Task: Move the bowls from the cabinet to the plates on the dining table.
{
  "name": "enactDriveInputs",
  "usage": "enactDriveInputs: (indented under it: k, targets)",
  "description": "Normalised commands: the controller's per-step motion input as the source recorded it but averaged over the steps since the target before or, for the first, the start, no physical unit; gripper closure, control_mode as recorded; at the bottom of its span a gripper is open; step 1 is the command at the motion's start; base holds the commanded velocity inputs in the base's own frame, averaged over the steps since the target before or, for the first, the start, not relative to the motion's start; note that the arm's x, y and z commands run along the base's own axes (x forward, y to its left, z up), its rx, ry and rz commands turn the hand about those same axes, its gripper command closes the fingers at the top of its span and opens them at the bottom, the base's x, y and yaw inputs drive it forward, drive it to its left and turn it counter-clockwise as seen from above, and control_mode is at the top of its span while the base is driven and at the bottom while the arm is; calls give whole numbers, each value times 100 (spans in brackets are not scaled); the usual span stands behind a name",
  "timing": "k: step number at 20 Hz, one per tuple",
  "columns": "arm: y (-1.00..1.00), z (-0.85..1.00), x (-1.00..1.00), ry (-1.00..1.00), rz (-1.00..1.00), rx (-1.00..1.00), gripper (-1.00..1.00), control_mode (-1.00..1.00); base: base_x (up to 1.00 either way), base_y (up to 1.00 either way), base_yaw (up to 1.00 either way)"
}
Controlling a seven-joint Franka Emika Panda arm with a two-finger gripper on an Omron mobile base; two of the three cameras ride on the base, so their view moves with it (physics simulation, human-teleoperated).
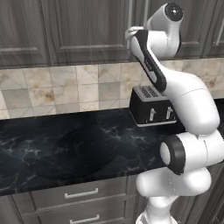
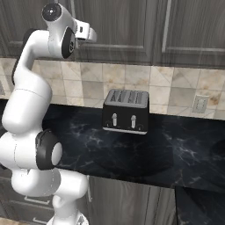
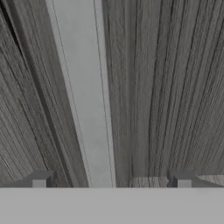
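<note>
At the cabinet (image 3: 175, 87) door, gripper (image 3: 111, 181) spread wide on either side of the bar handle (image 3: 83, 87).
Treat the handle as a stiff, smooth metal bar that can slip; take hold of it across its width, near mid-length, and expect a hinged door with moderate weight. The handle runs up from between the fingertips (image 3: 40, 178), closer to the left one than to the right, so you are not yet clamped on anything. You cannot see the bowls; they are presumably behind the closed door, above the toaster (image 2: 126, 110).
</note>
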Motion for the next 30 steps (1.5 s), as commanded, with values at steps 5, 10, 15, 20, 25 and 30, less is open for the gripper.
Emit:
enactDriveInputs:
  k: [5, 10, 15, 20, 25, 30]
  targets:
    - [0, -7, 69, -2, 0, 0, -100, -100, 0, 0, 0]
    - [0, 0, 0, 0, 0, 0, -100, -100, 0, 0, 0]
    - [0, 0, 0, 0, 0, 0, 100, -100, 0, 0, 0]
    - [0, 0, 0, 0, 0, 0, 100, -100, 0, 0, 0]
    - [0, -1, 0, 1, 0, 1, 100, -100, 0, 0, 0]
    - [0, -1, -2, 0, 0, 1, 100, -100, 0, 0, 0]
